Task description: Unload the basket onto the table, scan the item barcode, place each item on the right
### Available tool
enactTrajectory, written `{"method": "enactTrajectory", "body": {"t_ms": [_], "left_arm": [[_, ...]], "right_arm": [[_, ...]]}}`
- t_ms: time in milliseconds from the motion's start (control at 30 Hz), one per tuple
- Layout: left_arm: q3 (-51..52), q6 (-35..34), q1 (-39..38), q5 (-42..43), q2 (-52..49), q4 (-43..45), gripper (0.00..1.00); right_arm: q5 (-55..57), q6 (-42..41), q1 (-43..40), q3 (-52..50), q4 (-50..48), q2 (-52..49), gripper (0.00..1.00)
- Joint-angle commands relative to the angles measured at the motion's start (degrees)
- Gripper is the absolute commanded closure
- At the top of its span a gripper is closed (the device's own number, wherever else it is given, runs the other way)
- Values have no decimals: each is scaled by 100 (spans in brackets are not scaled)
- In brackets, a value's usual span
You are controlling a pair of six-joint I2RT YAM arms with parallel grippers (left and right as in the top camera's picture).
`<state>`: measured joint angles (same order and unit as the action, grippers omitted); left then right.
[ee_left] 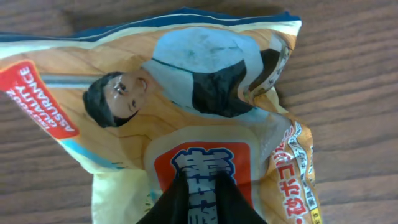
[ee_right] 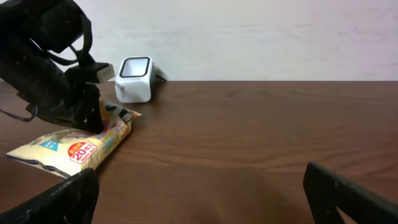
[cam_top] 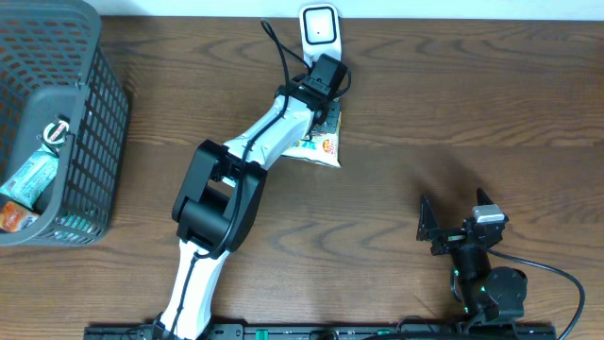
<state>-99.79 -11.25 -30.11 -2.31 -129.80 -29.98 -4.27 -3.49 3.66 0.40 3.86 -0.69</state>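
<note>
Left claw [ee_left: 198,186] pinches snack bag [ee_left: 205,93], barcode scanner [cam_top: 319,28] just ahead; crumpled bag may slip, hiding its barcode.

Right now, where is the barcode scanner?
In the overhead view the white scanner stands at the far edge of the table, near the middle, just beyond the snack bag lying under the left arm.

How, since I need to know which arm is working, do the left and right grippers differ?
The left gripper is pinched shut on the snack bag; the right gripper stands wide open, holding nothing. The left gripper is out beside the scanner; the right gripper is parked far from it, over bare wood. Both are black, with two fingers.
</note>
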Motion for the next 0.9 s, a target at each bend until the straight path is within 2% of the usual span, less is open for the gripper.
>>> {"method": "enactTrajectory", "body": {"t_ms": [0, 133, 300, 500, 867], "left_arm": [[-2, 289, 24, -203, 74, -151, 78], [-26, 289, 24, -468, 754, -326, 72], [-26, 221, 13, -420, 1425, -914, 72], [70, -155, 4, 553, 1405, -1777, 71], [1419, -157, -111, 730, 1287, -1307, 71]], "right_arm": [[-20, -11, -35, -4, 22, 31, 1], [-20, -11, -35, -4, 24, 31, 1], [-20, -11, -35, -4, 24, 31, 1], [-20, -11, -35, -4, 24, 31, 1], [-20, -11, -35, -4, 24, 31, 1]]}}
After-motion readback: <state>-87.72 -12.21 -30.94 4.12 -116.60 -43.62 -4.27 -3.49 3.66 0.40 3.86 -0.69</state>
